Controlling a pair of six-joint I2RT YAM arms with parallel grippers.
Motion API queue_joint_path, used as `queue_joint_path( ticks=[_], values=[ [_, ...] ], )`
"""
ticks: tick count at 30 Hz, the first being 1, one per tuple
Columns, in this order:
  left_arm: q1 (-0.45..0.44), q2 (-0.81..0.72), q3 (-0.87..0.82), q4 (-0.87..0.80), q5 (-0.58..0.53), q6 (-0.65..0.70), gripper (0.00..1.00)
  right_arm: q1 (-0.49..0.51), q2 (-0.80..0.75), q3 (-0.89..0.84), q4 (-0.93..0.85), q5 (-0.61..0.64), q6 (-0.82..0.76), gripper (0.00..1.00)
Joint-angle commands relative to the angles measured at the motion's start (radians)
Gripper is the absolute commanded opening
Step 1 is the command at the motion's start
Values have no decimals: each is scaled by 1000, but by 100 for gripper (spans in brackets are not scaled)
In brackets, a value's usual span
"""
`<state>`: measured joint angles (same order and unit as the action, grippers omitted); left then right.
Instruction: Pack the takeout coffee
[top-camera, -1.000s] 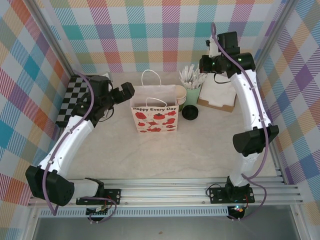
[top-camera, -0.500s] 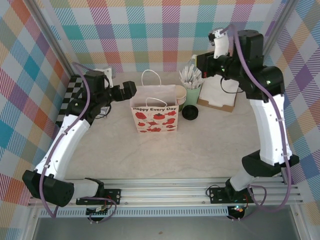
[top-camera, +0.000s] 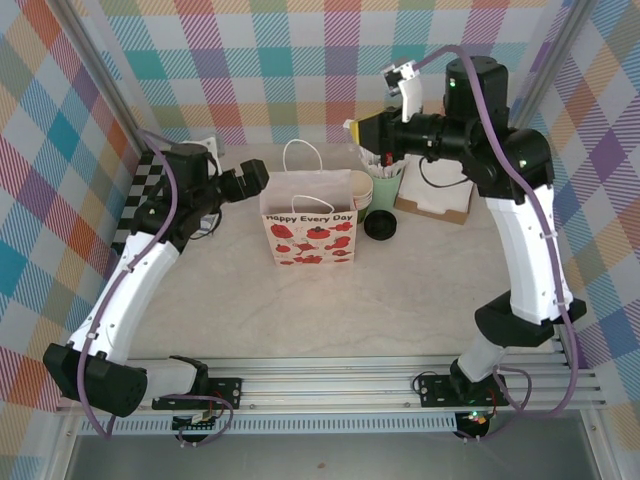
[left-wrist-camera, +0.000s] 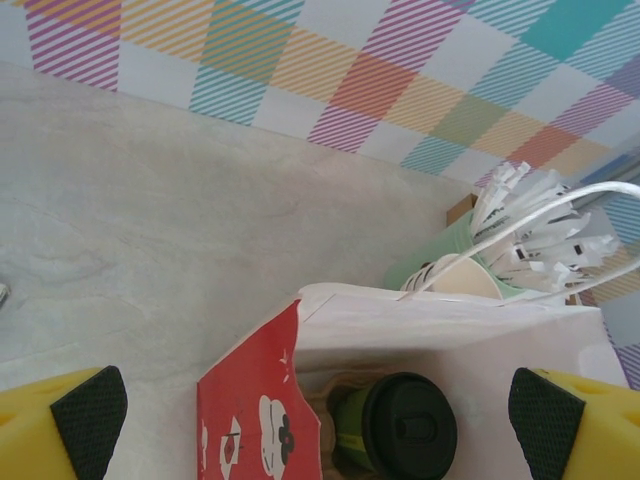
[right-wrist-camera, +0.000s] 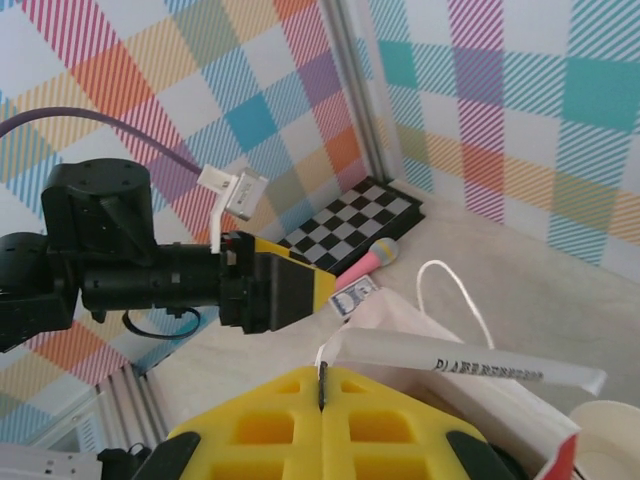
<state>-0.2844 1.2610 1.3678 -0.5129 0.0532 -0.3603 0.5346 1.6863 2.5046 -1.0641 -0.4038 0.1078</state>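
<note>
The takeout coffee (left-wrist-camera: 400, 428), a dark-green cup with a black lid, stands inside the white paper bag (top-camera: 310, 232) (left-wrist-camera: 450, 330), in a brown cardboard holder beside a red printed panel (left-wrist-camera: 255, 410). My left gripper (left-wrist-camera: 318, 420) (top-camera: 252, 180) is open at the bag's left end, just above and left of the bag's mouth, touching nothing. Above the bag's right back corner, my right gripper (right-wrist-camera: 322, 385) (top-camera: 358, 135) is shut on the thin paper end of a white wrapped stick (right-wrist-camera: 470, 365), which reaches out over the bag's rim.
A mint cup of white sticks (top-camera: 388, 180) (left-wrist-camera: 440, 255) and stacked cream-rimmed cups (top-camera: 360, 190) stand right of the bag. A round black thing (top-camera: 380, 225) sits in front of them, a cardboard box (top-camera: 435, 198) further right. A checkered mat (top-camera: 140, 200) lies at the left.
The right arm has swung left from behind the mint cup to above the bag's right side, staying shut. The left gripper shifted slightly by the bag and stays open.
</note>
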Motion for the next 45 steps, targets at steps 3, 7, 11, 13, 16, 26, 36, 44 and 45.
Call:
queue_joint_path(
  ticks=[3,7,11,13,16,26,36,44,45],
  values=[
    [8,-9,-15,27,-45,-40,100,43,55,31,42,-117,45,0],
    [8,-16,-13,12,-82,-49,100,97,97,46,26,-122,54,0],
    [8,-25,-13,17,-106,-52,100,134,116,49,4,-115,49,0],
    [8,-27,-15,20,-101,-53,100,139,113,49,4,-118,46,0],
    [8,-25,-19,24,-88,-57,100,140,108,48,7,-119,40,0],
    [8,-13,-30,28,-66,-72,100,153,237,33,24,-76,94,0],
    [8,9,-29,28,-55,-69,100,150,334,69,-13,-155,105,0],
    [8,23,-27,27,-40,-62,100,141,343,-53,-92,22,1,0],
    [8,23,-27,27,-39,-62,100,140,343,-53,-96,15,-4,0]
  ],
)
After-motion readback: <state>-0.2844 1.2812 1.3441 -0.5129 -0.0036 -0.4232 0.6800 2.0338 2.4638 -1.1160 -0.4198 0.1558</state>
